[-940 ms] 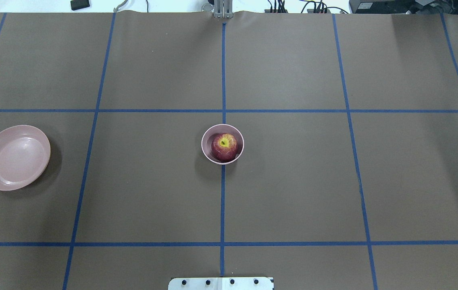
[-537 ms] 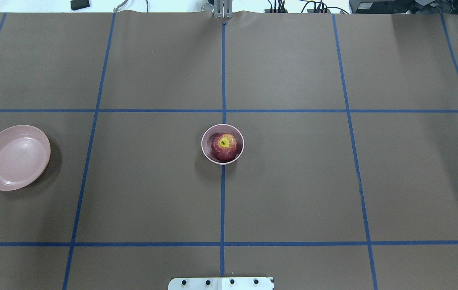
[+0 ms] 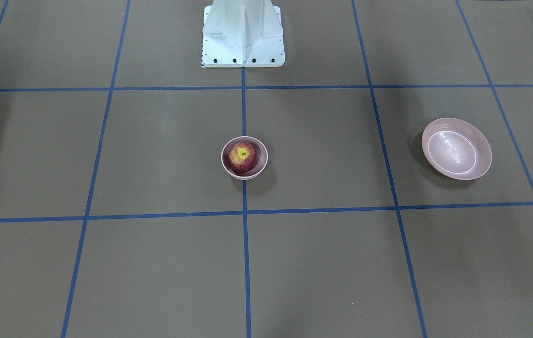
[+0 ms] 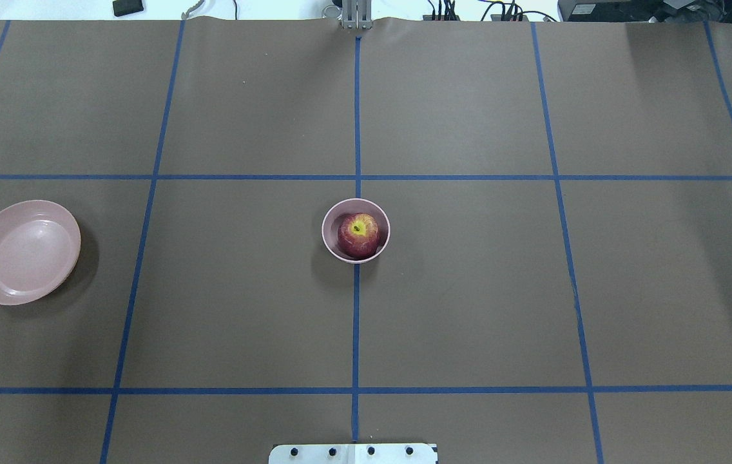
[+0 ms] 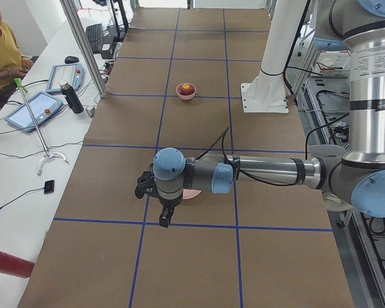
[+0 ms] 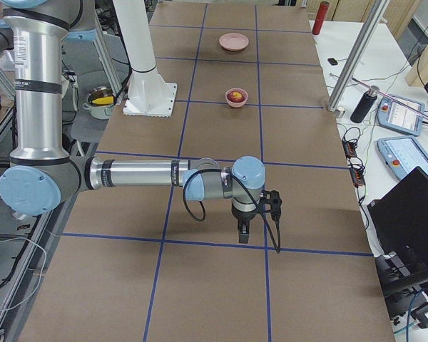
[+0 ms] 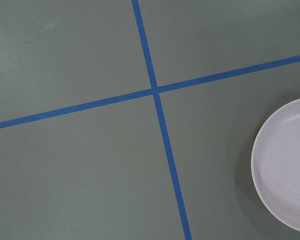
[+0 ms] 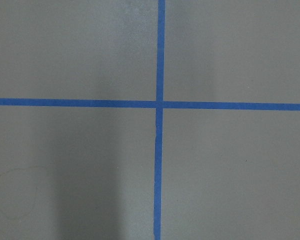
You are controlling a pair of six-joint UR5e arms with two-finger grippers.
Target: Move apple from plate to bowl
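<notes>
Zero change since the earlier overhead pictures: your apple (image 4: pixel 358 234) sits in the bowl (image 4: pixel 327 222) at the middle of the table (image 4: pixel 469 303), on the centre tape line (image 4: pixel 356 322), and the plate (image 4: pixel 23 252) lies well apart from them, toward the robot's left. The overhead and front views show you no arms; only the side views do. There the left gripper (image 5: pixel 143 186) hangs near the plate and the arm hides most of it, while the right gripper (image 6: pixel 272 202) hangs over the table toward the opposite end. You cannot tell whether either gripper's fingers are spread or pressed together.
</notes>
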